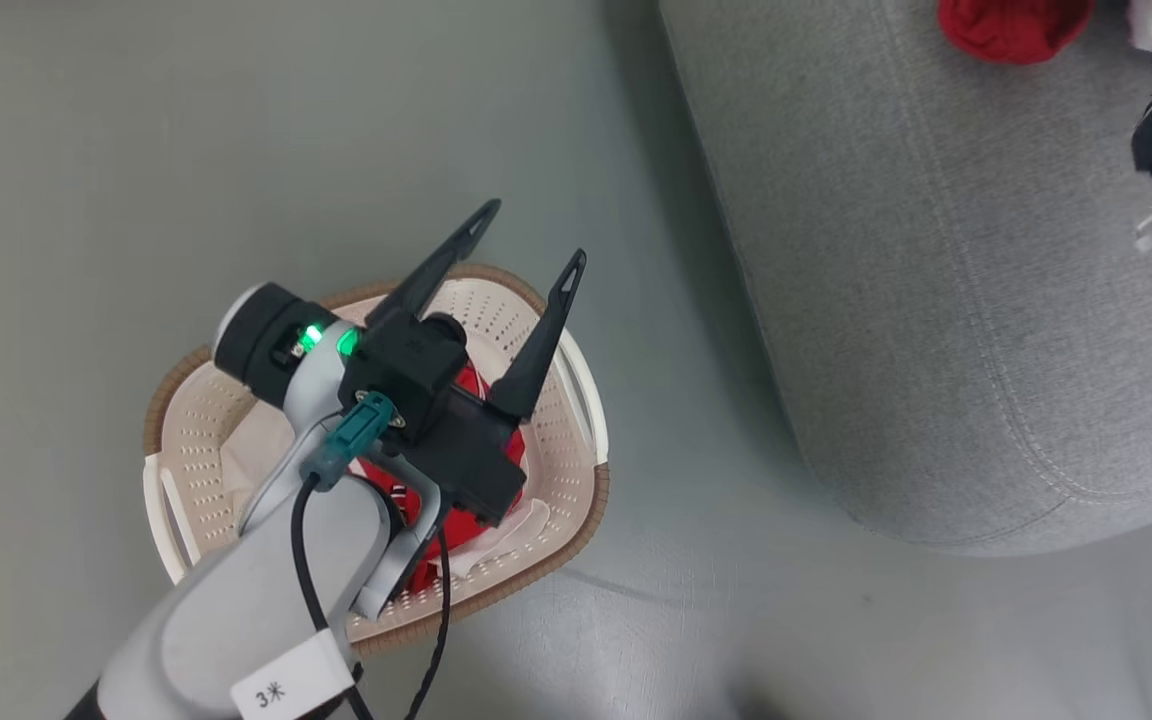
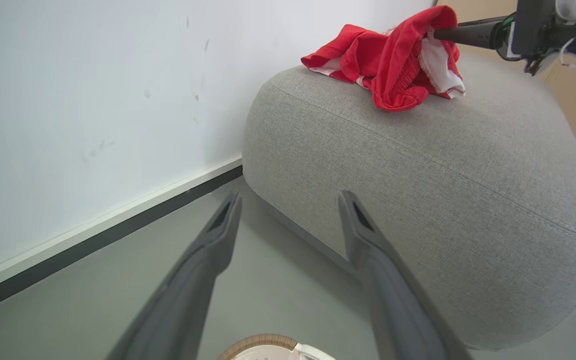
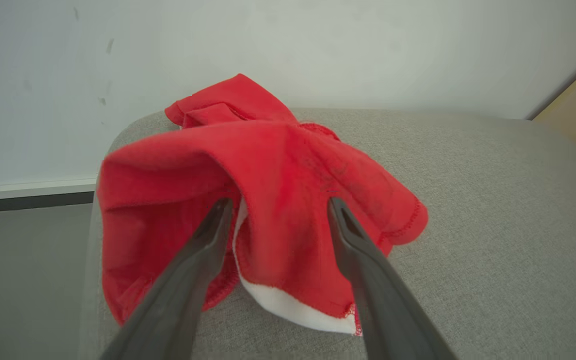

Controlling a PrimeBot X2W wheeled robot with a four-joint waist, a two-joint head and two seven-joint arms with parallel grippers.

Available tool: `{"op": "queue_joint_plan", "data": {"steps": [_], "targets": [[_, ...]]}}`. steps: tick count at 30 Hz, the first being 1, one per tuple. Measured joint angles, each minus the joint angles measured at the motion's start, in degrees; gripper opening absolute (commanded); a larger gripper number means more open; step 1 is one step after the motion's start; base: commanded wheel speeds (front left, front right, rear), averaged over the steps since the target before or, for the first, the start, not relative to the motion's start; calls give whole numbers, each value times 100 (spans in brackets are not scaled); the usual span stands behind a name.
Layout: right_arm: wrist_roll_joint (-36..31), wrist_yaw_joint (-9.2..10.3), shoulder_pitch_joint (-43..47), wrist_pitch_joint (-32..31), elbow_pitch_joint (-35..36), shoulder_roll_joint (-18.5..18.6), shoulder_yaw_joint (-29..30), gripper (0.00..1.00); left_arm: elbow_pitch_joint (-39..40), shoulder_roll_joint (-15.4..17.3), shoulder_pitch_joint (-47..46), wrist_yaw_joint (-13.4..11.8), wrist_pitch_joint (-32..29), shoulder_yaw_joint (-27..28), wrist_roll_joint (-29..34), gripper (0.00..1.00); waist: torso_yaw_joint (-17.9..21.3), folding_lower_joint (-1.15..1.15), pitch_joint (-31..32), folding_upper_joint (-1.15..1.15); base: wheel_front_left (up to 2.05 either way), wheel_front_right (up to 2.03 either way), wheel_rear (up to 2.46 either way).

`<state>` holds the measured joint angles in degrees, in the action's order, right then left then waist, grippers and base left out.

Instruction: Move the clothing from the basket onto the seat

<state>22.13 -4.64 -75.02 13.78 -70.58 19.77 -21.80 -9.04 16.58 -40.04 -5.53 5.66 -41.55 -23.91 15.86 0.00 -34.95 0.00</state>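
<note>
1. Head view: the left gripper (image 1: 534, 232), fingers spread and empty, hangs over the basket (image 1: 556, 470) at seven o'clock. Red clothing (image 1: 469, 383) with white trim lies inside. The grey seat (image 1: 936, 300) spans two o'clock.
2. Left wrist view: a crumpled red garment (image 2: 393, 65) with white lining lies on the seat's top at one o'clock.
3. Right wrist view: the right gripper (image 3: 280, 201) stands spread, pinching nothing, the garment's red fold and white hem between its fingers.

text: "3米" | on: white tag (image 1: 291, 682) | where: by left forearm (image 1: 236, 590)
</note>
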Motion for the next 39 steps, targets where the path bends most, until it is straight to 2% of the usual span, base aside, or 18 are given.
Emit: {"op": "queue_joint_plan", "data": {"steps": [7, 16, 21, 28, 35, 39], "targets": [[-7, -143, 457, 44, -14, -131, -113, 100, -294, -119, 197, 4, 172, 8, -137, 100, 104, 0, 323, 0, 0, 0, 0], [-47, -193, 1067, 51, 134, -43, -135, 100, -722, -397, 485, 49, 519, 76, -401, 100, 102, -1, 876, 0, 0, 0, 0], [-46, -193, 1360, 51, 341, -30, -126, 100, -884, -426, 655, 49, 635, 175, -493, 100, 12, -1, 1169, -1, 0, 0, 0], [-47, -201, 1777, 52, 771, -92, -132, 100, -1122, -522, 957, 42, 759, 324, -700, 100, -266, -1, 1693, -1, 0, 0, 0], [-32, -199, 2406, 52, 1179, -316, -82, 100, -1343, -616, 1299, 20, 815, 450, -840, 100, -635, -1, 2232, -1, 0, 0, 0], [-14, -130, 2858, 52, 1421, -468, -49, 100, -1432, -608, 1561, -1, 831, 582, -882, 100, -857, -1, 2548, -1, 0, 0, 0]]}}
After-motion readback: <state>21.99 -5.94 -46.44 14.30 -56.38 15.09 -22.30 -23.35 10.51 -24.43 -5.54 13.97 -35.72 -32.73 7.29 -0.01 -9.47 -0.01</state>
